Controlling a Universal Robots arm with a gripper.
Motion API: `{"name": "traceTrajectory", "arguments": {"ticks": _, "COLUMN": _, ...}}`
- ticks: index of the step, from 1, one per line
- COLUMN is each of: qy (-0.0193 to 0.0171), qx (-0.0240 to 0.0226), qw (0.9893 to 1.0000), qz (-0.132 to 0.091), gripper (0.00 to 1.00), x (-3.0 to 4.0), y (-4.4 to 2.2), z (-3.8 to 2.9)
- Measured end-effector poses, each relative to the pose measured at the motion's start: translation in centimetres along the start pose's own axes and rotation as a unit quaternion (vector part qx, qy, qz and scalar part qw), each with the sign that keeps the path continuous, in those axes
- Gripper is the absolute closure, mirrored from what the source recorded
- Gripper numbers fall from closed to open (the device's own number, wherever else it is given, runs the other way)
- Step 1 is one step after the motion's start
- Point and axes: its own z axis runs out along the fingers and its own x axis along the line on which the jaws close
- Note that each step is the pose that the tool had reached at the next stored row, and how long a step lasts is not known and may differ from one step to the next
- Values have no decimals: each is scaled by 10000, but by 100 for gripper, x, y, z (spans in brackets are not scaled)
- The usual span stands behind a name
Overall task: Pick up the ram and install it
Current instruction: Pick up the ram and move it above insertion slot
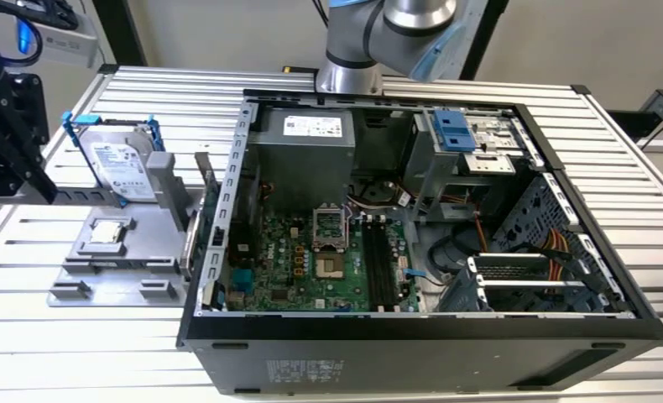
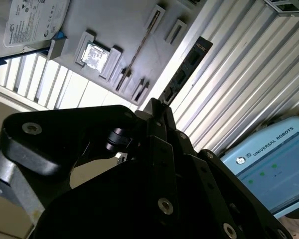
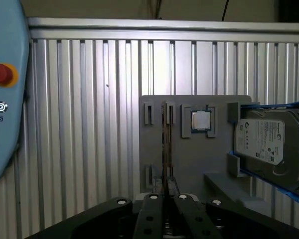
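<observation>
The ram (image 3: 164, 144) stands on edge as a thin dark strip in a slot of the grey fixture plate (image 3: 189, 159); the second wrist view shows the ram (image 2: 138, 50) edge-on too. In the first wrist view my gripper (image 3: 165, 185) hovers above the plate, in line with the near end of the stick. Its black fingers are shut on a second ram stick held between them. The second wrist view shows the same closed gripper (image 2: 162, 107). In the exterior view the gripper (image 1: 35, 180) hangs at the far left, beside the fixture plate (image 1: 107, 277).
On the fixture also sit a silver hard drive in a blue frame (image 1: 119, 164) and a small square processor chip (image 1: 107, 232). An open computer case (image 1: 421, 336) stands to the exterior view's right, its motherboard memory slots (image 1: 378, 269) exposed. A pale blue teach pendant (image 3: 5, 99) lies on the ribbed table.
</observation>
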Motion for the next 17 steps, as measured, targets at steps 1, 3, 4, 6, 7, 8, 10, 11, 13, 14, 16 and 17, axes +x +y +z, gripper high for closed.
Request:
{"name": "traceTrajectory", "arguments": {"ticks": 1, "qy": 1, "qx": 0, "qw": 10000, "qz": 0, "gripper": 100, "x": 0, "y": 0, "z": -8}}
{"name": "traceTrajectory", "arguments": {"ticks": 3, "qy": 0, "qx": 0, "qw": 10000, "qz": 0, "gripper": 100, "x": -1, "y": 0, "z": -21}}
{"name": "traceTrajectory", "arguments": {"ticks": 4, "qy": 0, "qx": 0, "qw": 10000, "qz": 0, "gripper": 100, "x": -2, "y": 1, "z": -27}}
{"name": "traceTrajectory", "arguments": {"ticks": 6, "qy": 0, "qx": 0, "qw": 10000, "qz": 0, "gripper": 100, "x": -3, "y": 0, "z": -39}}
{"name": "traceTrajectory", "arguments": {"ticks": 7, "qy": 0, "qx": 0, "qw": 10000, "qz": 0, "gripper": 100, "x": -3, "y": 0, "z": -45}}
{"name": "traceTrajectory", "arguments": {"ticks": 8, "qy": 1, "qx": 0, "qw": 10000, "qz": 0, "gripper": 100, "x": -4, "y": 1, "z": -52}}
{"name": "traceTrajectory", "arguments": {"ticks": 10, "qy": 0, "qx": 0, "qw": 10000, "qz": 0, "gripper": 100, "x": -5, "y": 1, "z": -66}}
{"name": "traceTrajectory", "arguments": {"ticks": 11, "qy": 0, "qx": 0, "qw": 10000, "qz": 0, "gripper": 100, "x": -5, "y": 1, "z": -72}}
{"name": "traceTrajectory", "arguments": {"ticks": 13, "qy": 0, "qx": 0, "qw": 10000, "qz": 0, "gripper": 100, "x": -6, "y": 1, "z": -84}}
{"name": "traceTrajectory", "arguments": {"ticks": 14, "qy": 0, "qx": 0, "qw": 10000, "qz": 0, "gripper": 100, "x": -6, "y": 1, "z": -88}}
{"name": "traceTrajectory", "arguments": {"ticks": 16, "qy": 0, "qx": 1, "qw": 10000, "qz": 0, "gripper": 100, "x": -7, "y": 1, "z": -91}}
{"name": "traceTrajectory", "arguments": {"ticks": 17, "qy": 0, "qx": 0, "qw": 10000, "qz": 0, "gripper": 100, "x": -7, "y": 2, "z": -93}}
